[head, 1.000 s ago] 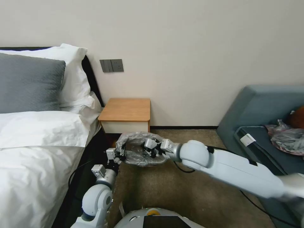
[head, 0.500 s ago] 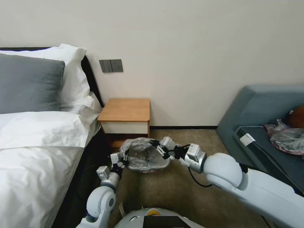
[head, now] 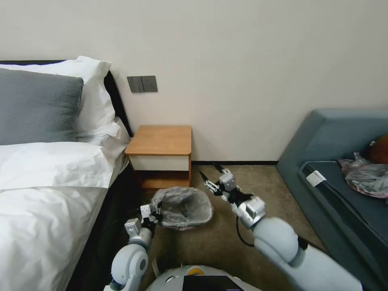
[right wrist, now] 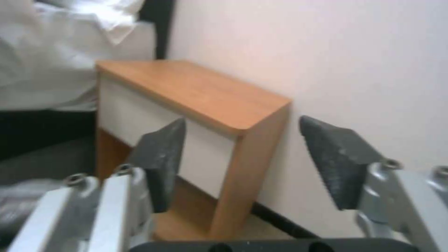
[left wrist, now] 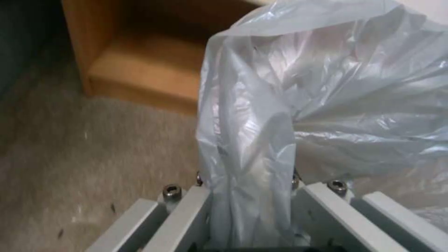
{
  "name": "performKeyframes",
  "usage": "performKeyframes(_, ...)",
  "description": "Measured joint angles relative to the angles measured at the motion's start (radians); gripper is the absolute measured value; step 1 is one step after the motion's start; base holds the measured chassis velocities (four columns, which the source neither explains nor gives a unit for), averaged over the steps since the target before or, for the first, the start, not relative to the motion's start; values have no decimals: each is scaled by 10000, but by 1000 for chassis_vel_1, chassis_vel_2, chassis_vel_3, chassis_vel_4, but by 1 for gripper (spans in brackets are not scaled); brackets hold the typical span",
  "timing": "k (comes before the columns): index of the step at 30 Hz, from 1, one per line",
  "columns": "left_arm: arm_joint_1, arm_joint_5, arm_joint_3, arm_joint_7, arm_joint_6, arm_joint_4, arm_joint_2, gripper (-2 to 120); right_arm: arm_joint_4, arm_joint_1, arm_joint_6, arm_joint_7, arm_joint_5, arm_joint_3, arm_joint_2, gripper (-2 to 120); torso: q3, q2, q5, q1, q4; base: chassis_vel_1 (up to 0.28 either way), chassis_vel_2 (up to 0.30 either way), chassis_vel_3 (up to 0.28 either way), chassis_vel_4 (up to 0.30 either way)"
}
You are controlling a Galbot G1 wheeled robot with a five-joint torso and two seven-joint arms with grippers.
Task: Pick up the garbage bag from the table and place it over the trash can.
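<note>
The garbage bag (head: 182,207) is draped over the trash can (head: 190,221) held above the carpet (head: 218,242) in front of the table (head: 161,140), its grey plastic covering the rim and sagging into the bin. The left gripper (head: 155,211) sits at the bin's 9 o'clock edge, clenched on a gathered fold of the bag, which the left wrist view shows pinched between its fingers (left wrist: 322,196). The right gripper (head: 211,176) hangs at about 1 o'clock from the bin, apart from the bag, its dark pads (right wrist: 161,164) spread wide with nothing between them, pointed toward the table and the wall (head: 242,72).
</note>
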Motion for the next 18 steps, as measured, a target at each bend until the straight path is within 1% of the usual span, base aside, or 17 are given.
performKeyframes(1, 35, -16, 89, -91, 56, 18, 55, 4, 1, -411, 175, -26, -450, 213, 360, 73, 0, 0, 0, 0, 0, 0, 0, 0, 0)
performKeyframes(2, 35, -16, 89, -91, 56, 18, 55, 4, 1, -411, 175, -26, -450, 213, 360, 73, 0, 0, 0, 0, 0, 0, 0, 0, 0)
performKeyframes(4, 118, -17, 216, -214, 122, 26, 130, 4, 17, -1194, 610, -79, -1432, 576, 1118, 84, 0, 0, -1, 0, 2, 0, 0, 0, 0)
performKeyframes(6, 222, -29, 335, -328, 195, 25, 178, 4, 24, -1802, 1146, -157, -2091, 830, 1724, 93, 0, 0, -3, 0, 1, 0, 0, 0, 0)
performKeyframes(7, 222, -29, 335, -328, 195, 25, 178, 4, 24, -1802, 1146, -157, -2091, 830, 1724, 93, 0, 0, -3, 0, 1, 0, 0, 0, 0)
performKeyframes(8, 285, -33, 419, -451, 215, 28, 192, 4, 54, -2167, 1447, -202, -2432, 929, 2046, 97, 0, 0, -1, 0, 1, 0, 0, 0, 0)
performKeyframes(10, 356, -41, 554, -590, 218, 70, 181, 4, 139, -2545, 1694, -217, -2725, 986, 2344, 100, 0, 0, -2, 0, 1, 0, 0, 0, 0)
performKeyframes(13, 371, -39, 599, -605, 220, 91, 175, 4, 156, -2617, 1759, -213, -2797, 987, 2403, 100, 0, 0, -2, 0, 1, 0, 0, 0, 0)
performKeyframes(15, 400, -9, 854, -728, 220, 150, 110, 4, 171, -2680, 1944, -205, -2960, 997, 2517, 100, 1, 0, -1, 0, 3, 0, 0, 0, 0)
performKeyframes(18, 400, -4, 1018, -877, 220, 150, 36, 4, 185, -2656, 1957, -198, -2962, 997, 2539, 100, 1, 0, -1, 0, 2, 0, 0, 0, 0)
